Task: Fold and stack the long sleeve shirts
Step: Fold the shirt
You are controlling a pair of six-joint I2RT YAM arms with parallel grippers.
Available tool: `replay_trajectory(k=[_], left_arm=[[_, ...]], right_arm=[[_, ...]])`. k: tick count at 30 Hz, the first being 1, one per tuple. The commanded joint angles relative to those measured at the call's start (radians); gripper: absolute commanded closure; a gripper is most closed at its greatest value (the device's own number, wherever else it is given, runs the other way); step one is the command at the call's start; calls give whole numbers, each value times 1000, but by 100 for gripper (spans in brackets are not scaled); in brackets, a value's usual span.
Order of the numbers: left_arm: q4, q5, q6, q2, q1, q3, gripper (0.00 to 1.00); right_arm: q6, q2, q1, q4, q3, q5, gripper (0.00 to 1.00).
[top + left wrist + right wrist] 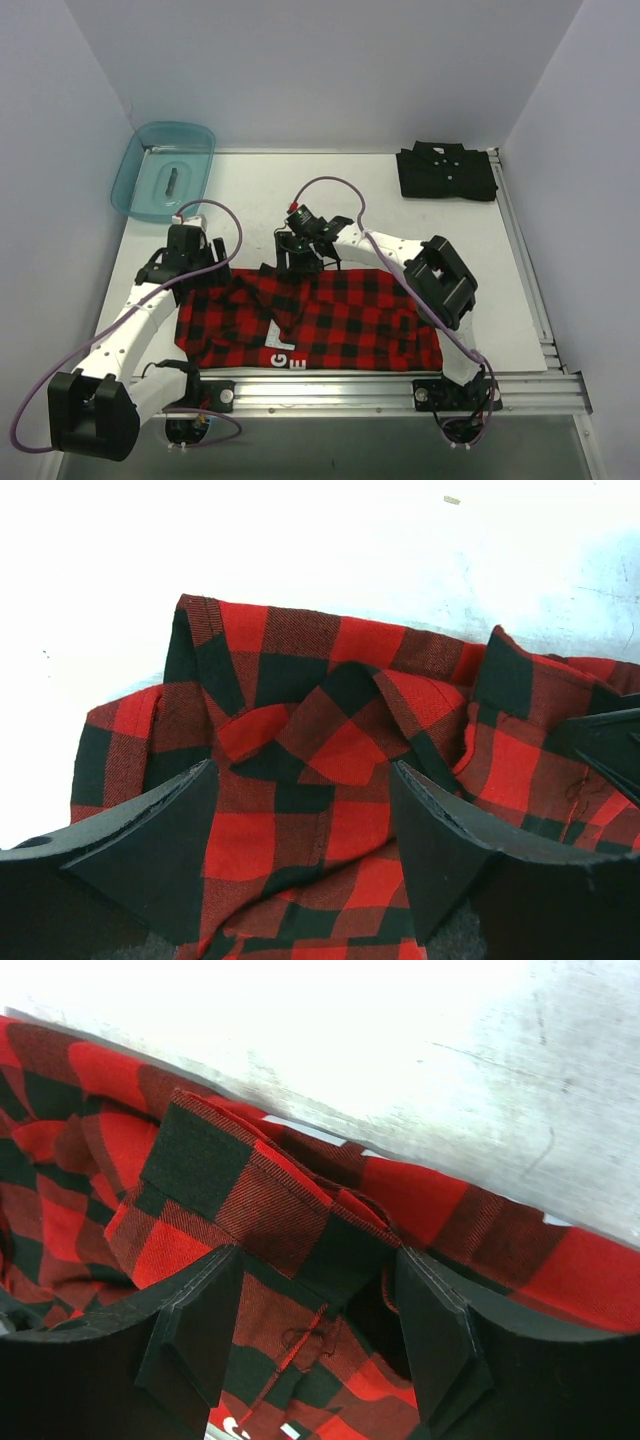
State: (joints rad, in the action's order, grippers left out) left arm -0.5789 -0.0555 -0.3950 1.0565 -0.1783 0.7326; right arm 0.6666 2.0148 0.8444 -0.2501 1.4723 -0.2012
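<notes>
The red-and-black plaid shirt (330, 318) lies spread and rumpled near the table's front edge, with white letters (283, 359) at its hem. The black shirt (445, 172) lies folded at the back right. My left gripper (212, 266) hovers over the plaid's left end, open, its fingers (160, 850) straddling bunched plaid fabric (300, 730) without pinching it. My right gripper (299, 262) is at the plaid's far edge, jaws apart, its fingers (440, 1330) on either side of a folded plaid flap (260, 1200).
A translucent teal bin (140, 160) with a small dark object in it stands at the back left. White walls close in the table on three sides. A metal rail (520, 240) runs along the right and front edges.
</notes>
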Motion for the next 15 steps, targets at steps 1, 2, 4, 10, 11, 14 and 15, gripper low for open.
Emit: replay_trajectory(k=[1, 2, 4, 10, 11, 14, 15], left_arm=[[44, 0, 15, -18, 10, 8, 22], [44, 2, 16, -16, 13, 10, 22], [45, 5, 16, -15, 14, 10, 22], [48, 14, 16, -13, 19, 7, 22], [48, 17, 16, -13, 19, 7, 22], [50, 20, 18, -13, 22, 7, 22], [51, 22, 16, -12, 20, 7, 22]], right_arm=[[22, 12, 2, 26, 14, -30, 39], [22, 18, 1, 28, 17, -32, 39], [25, 25, 1, 29, 19, -30, 39], [48, 50, -1, 23, 23, -24, 38], [44, 55, -1, 23, 25, -23, 38], [36, 52, 1, 23, 31, -23, 47], [27, 48, -1, 25, 34, -20, 52]])
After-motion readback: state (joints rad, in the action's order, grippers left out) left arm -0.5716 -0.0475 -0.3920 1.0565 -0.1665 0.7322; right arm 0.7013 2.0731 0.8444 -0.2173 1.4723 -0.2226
